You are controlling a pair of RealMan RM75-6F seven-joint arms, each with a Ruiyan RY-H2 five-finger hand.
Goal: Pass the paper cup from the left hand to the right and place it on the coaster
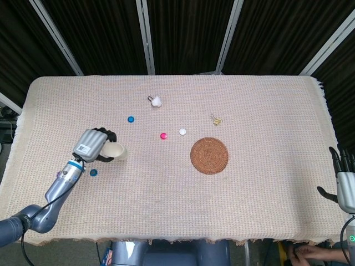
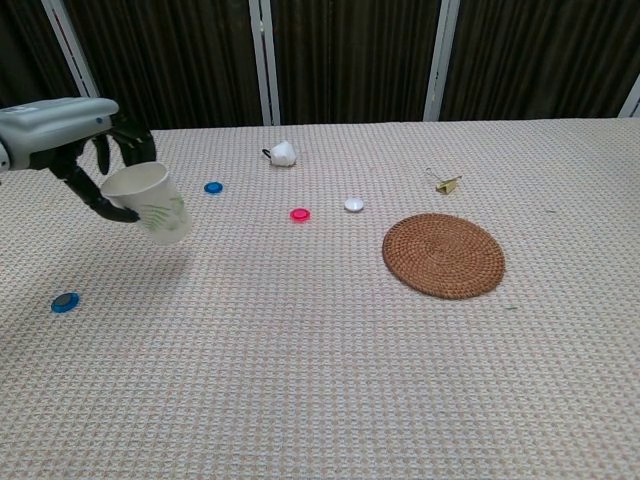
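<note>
Left hand (image 1: 95, 143) at the left of the head view, fingers wrapped around the paper cup (image 1: 116, 151) and gripping it near the rim. In the chest view, same left hand (image 2: 88, 135) at the upper left, cup (image 2: 150, 203) lifted clear of the cloth, tilted, its mouth turned toward the hand, a green leaf print on its side. Round woven coaster (image 1: 209, 155) right of centre on the table (image 1: 266, 111), well apart from the cup; seen again right of centre in the chest view (image 2: 443, 255). Right hand (image 1: 344, 180) at the lower right edge of the head view, off the table's corner, fingers apart and holding nothing. Scattered on the cloth: a blue cap (image 1: 93, 172) just below the left hand, another blue cap (image 1: 131, 119) above it, a pink cap (image 1: 163, 136) and a white cap (image 1: 182, 131) near the middle, a small white lump (image 1: 157, 101) toward the top, a small brass-coloured clip (image 1: 216, 119) above the coaster.
</note>
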